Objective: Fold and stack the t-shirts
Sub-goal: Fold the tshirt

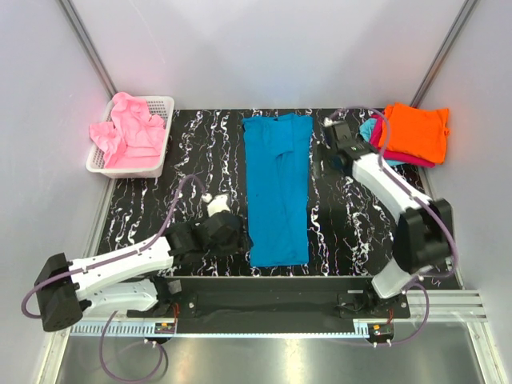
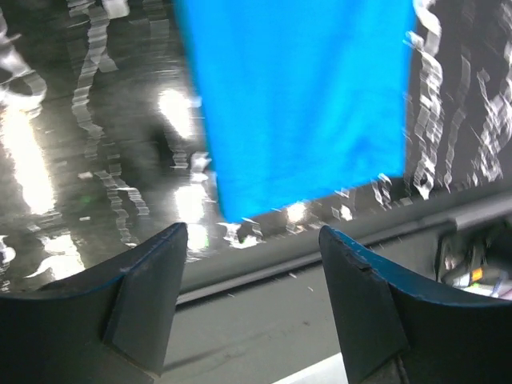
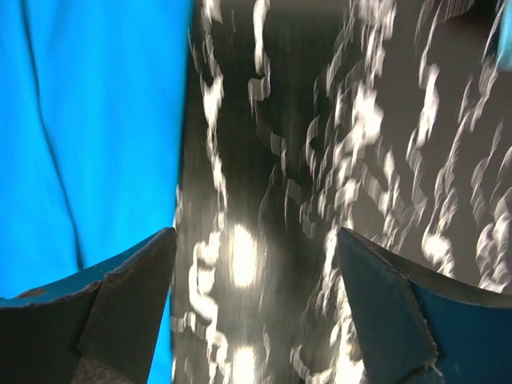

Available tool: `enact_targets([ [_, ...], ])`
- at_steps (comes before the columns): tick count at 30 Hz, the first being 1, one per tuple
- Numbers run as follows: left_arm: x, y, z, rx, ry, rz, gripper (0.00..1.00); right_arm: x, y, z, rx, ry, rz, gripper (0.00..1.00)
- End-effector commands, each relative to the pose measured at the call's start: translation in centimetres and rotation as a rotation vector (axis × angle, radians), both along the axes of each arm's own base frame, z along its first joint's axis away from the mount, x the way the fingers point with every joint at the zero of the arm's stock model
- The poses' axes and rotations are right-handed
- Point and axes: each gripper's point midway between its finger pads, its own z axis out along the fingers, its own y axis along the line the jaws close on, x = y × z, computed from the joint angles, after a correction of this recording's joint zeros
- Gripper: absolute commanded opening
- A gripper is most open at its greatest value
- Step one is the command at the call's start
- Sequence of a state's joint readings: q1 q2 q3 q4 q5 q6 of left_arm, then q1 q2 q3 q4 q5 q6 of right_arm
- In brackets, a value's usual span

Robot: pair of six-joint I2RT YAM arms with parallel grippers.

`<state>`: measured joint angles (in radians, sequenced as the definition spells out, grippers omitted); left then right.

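Note:
A teal-blue t-shirt lies folded into a long strip down the middle of the table. My left gripper hovers just left of its near end. In the left wrist view its jaws stand open and empty, with the t-shirt's near corner beyond them. My right gripper is beside the t-shirt's far right edge. It is open over bare table, with the t-shirt to its left. Folded t-shirts are stacked at the far right: orange on top, magenta and light cyan beneath.
A white mesh basket at the far left holds crumpled pink t-shirts. The black marble table ends in a front edge close to my left gripper. Grey walls enclose the back and sides.

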<state>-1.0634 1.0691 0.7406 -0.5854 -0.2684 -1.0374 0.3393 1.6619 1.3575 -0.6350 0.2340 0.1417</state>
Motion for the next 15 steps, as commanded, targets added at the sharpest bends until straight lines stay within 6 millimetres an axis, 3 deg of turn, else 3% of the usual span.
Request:
enact_targets([
  [1,0.8,0.4,-0.5,-0.152,0.045,0.089,0.73,-2.7,1.1,3.0,0.187,-0.097,-0.063,0.86],
  [2,0.7,0.5,-1.4,-0.181,0.056,0.088,0.73,-4.4,1.2,1.5,0.211,-0.054,-0.061,0.84],
  [4,0.5,0.1,-2.1,-0.221,0.091,0.072,0.73,-6.5,2.0,2.1,0.301,-0.061,-0.056,0.81],
  [5,0.3,0.1,-3.2,-0.21,0.12,0.067,0.73,-7.9,1.9,0.8,0.31,-0.034,-0.064,0.8],
  [7,0.0,-1.3,-3.5,-0.263,0.151,0.024,0.73,-9.6,2.4,1.4,0.378,-0.043,-0.059,0.79],
  [8,-0.1,-1.8,-3.9,-0.278,0.168,0.013,0.73,-10.7,2.5,0.3,0.383,-0.018,-0.058,0.78],
  [10,-0.3,-3.5,-4.1,-0.348,0.198,-0.031,0.72,-12.3,3.3,0.3,0.436,-0.008,-0.034,0.78],
  [11,0.1,-4.5,-3.5,-0.401,0.179,-0.048,0.72,-13.4,3.2,-1.0,0.436,0.026,-0.037,0.77],
  [13,-0.1,-5.2,-4.0,-0.428,0.212,-0.063,0.72,-14.8,3.7,-1.7,0.469,0.045,-0.022,0.76],
  [15,0.2,-5.7,-3.9,-0.449,0.205,-0.065,0.72,-16.4,3.9,-3.8,0.49,0.092,-0.033,0.75],
])
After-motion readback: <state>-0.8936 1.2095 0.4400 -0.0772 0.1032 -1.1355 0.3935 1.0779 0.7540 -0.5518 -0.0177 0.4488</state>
